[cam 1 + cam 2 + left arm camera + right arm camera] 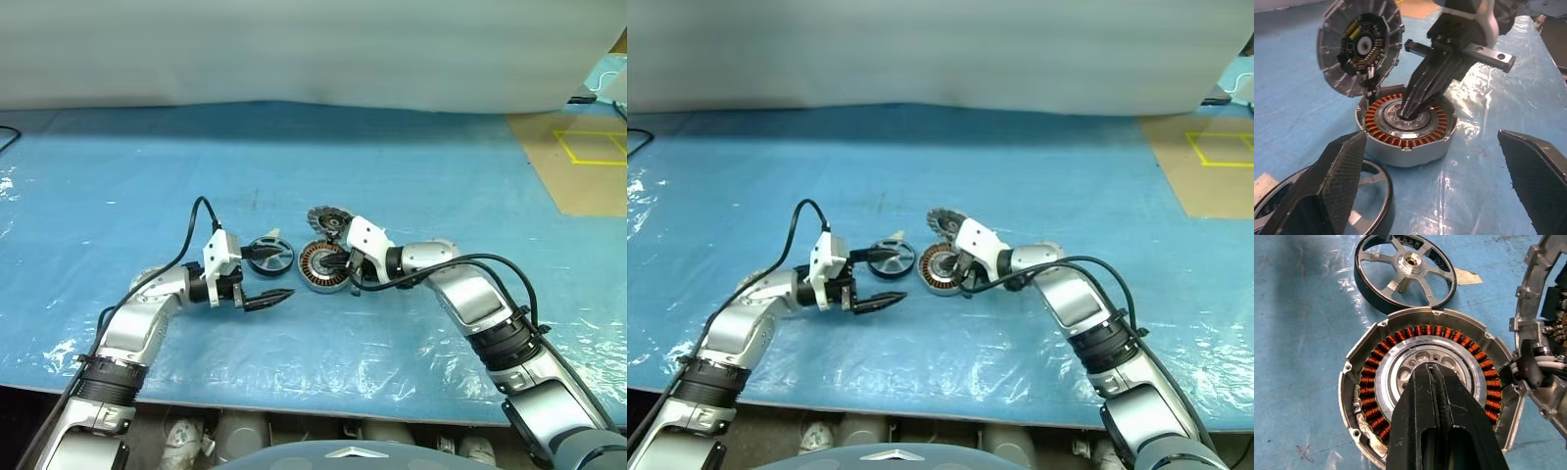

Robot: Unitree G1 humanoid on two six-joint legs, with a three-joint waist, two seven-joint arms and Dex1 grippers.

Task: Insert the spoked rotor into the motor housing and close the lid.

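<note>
Nearest the camera, the left tool point(266, 278) is held spread wide and level, with the spoked wheel point(270, 256) lying flat on the blue-covered counter point(411, 176) under one of its fingers. Just beside the wheel sits the open can point(315, 266), copper windings showing. The right tool point(1413, 105) is pinched shut with nothing in it, tips pressed into the can's centre, likely to steady it. The lid point(1359, 46) is propped up, wired to the can's far edge, so closing is not yet done.
</note>
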